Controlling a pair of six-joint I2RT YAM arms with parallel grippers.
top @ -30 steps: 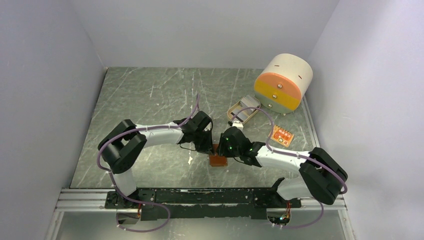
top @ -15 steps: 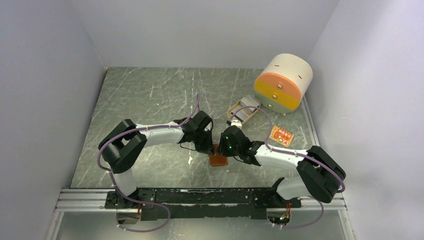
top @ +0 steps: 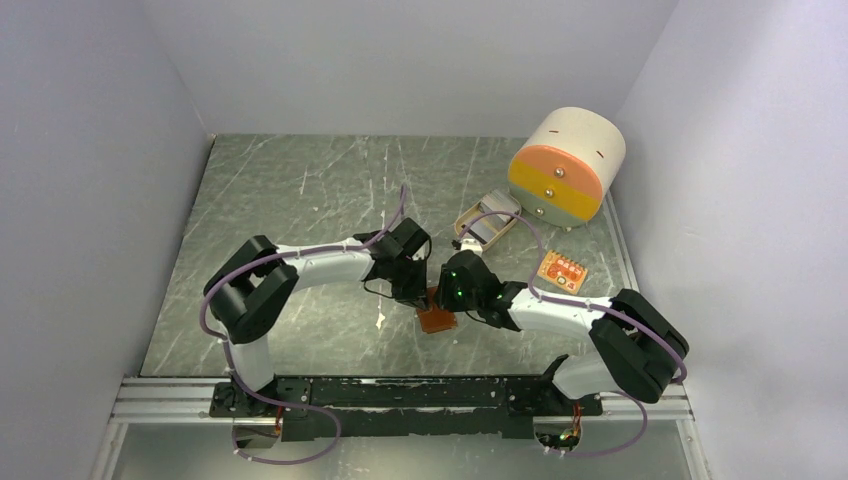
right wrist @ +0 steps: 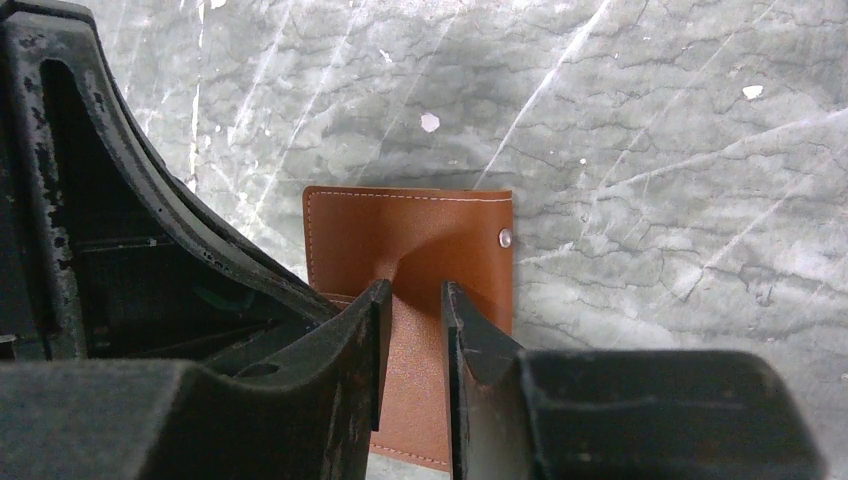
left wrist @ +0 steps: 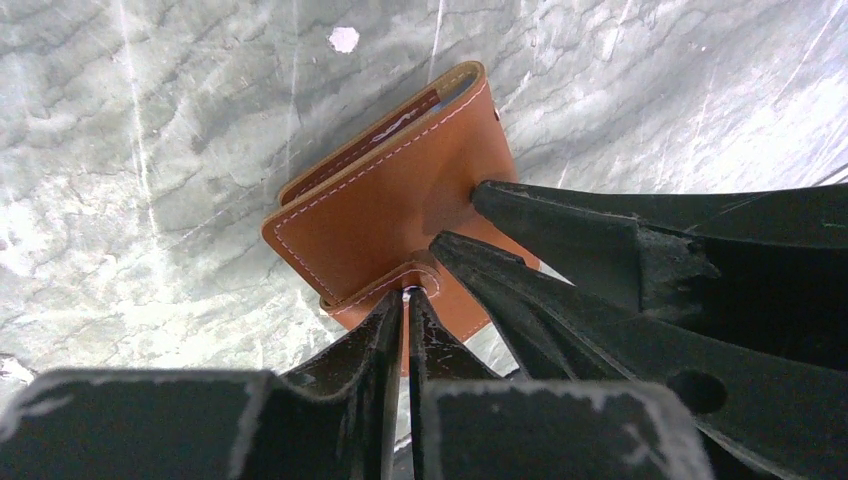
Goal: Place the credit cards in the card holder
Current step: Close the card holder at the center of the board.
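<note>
Veined tabletop point(top: 300, 200) under card holder point(top: 436, 320); pale walls point(top: 400, 60)

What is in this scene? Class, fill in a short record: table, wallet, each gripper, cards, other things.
table: grey-green marbled top
wallet: brown leather, folded, on the table between the two arms
left gripper: shut on the wallet's snap tab
right gripper: jaws slightly apart over the wallet's cover; grip unclear
cards: grey, lying in a tan dish, just right of centre
drawer box: cream and orange drum, behind the dish
</note>
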